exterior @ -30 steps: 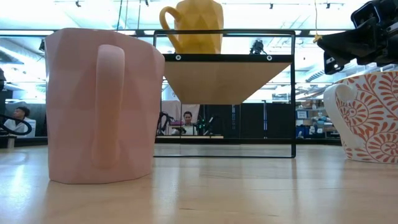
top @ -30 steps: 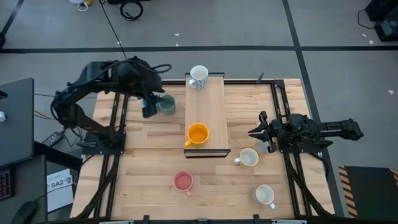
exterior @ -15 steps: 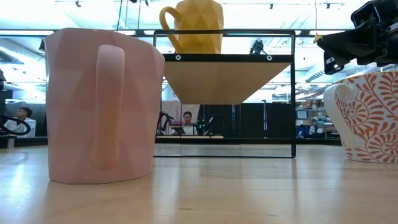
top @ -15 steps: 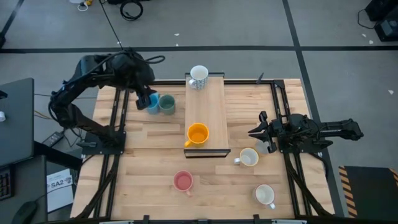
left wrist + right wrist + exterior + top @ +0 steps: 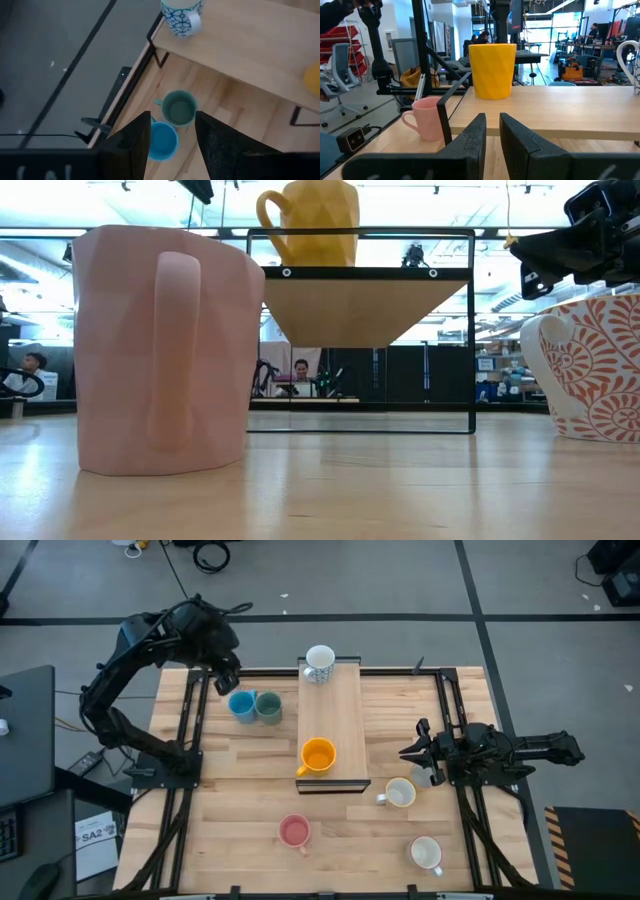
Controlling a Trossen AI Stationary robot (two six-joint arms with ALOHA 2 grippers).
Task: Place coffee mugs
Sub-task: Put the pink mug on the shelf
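Note:
My left gripper (image 5: 226, 681) hangs open above the table's far left part. In the left wrist view its fingers frame the blue mug (image 5: 162, 141) and the grey-green mug (image 5: 179, 107), which stand upright side by side below it (image 5: 240, 705) (image 5: 267, 706). A white, blue-patterned mug (image 5: 320, 662) and the orange mug (image 5: 318, 755) stand on the wooden riser shelf (image 5: 335, 710). The pink mug (image 5: 295, 831) and two white mugs (image 5: 400, 793) (image 5: 427, 853) stand on the table. My right gripper (image 5: 408, 753) waits at the right, fingers a narrow gap apart (image 5: 492, 135).
The riser shelf stands on a black wire frame (image 5: 360, 330) in the table's middle. Black rails (image 5: 190, 740) (image 5: 460, 740) run along the left and right sides. In the low view the pink mug (image 5: 165, 350) and a white, orange-patterned mug (image 5: 590, 370) stand close to the camera.
My left gripper has drawn back toward the table's far left corner, away from the spot beside the grey-green mug. The blue mug, hidden under it a second ago, now stands in plain sight next to the grey-green one.

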